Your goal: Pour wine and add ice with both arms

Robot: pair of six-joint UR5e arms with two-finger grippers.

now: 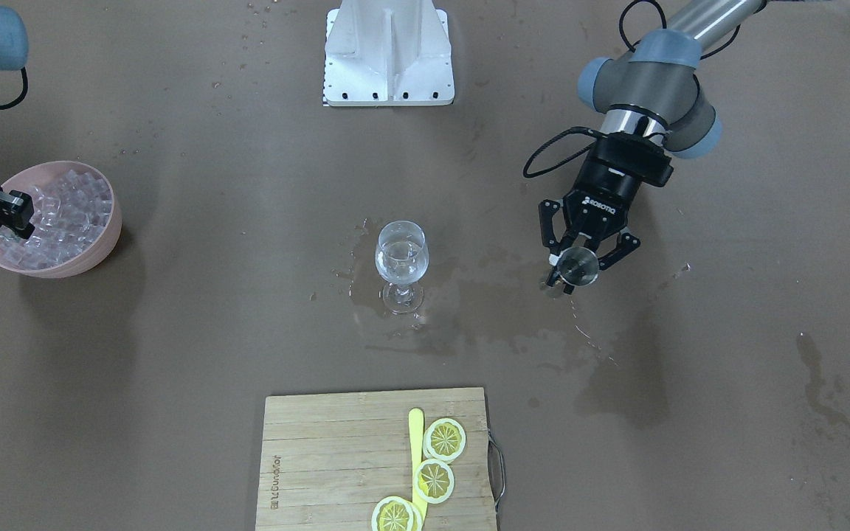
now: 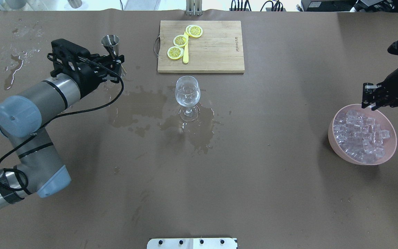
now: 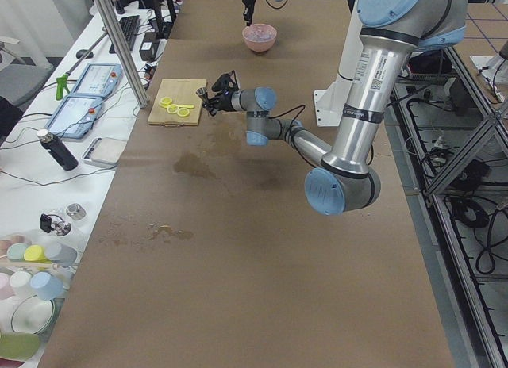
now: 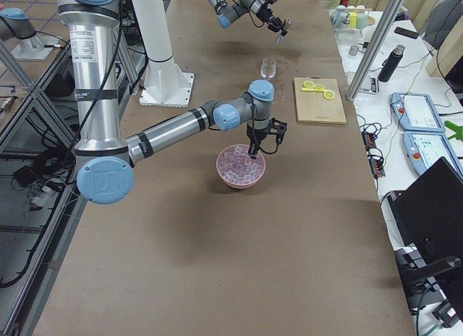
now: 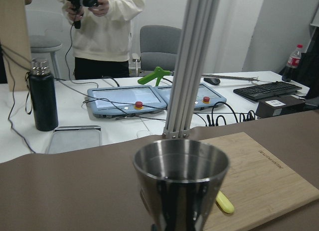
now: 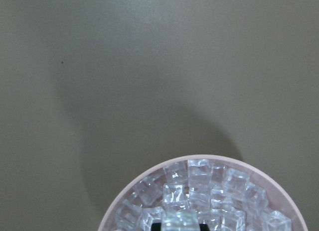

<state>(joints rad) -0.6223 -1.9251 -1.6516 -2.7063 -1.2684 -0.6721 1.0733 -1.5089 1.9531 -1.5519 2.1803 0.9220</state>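
A stemmed wine glass stands mid-table with a little clear wine in it; it also shows in the overhead view. My left gripper is shut on a steel jigger, held upright off to the glass's side; the jigger shows in the left wrist view. A pink bowl holds a heap of ice cubes. My right gripper hangs over the bowl, shut on one ice cube raised above the heap.
A wet spill spreads on the brown table around the glass. A wooden cutting board with lemon slices and a yellow stick lies beyond the glass. The white stand sits at the robot's side.
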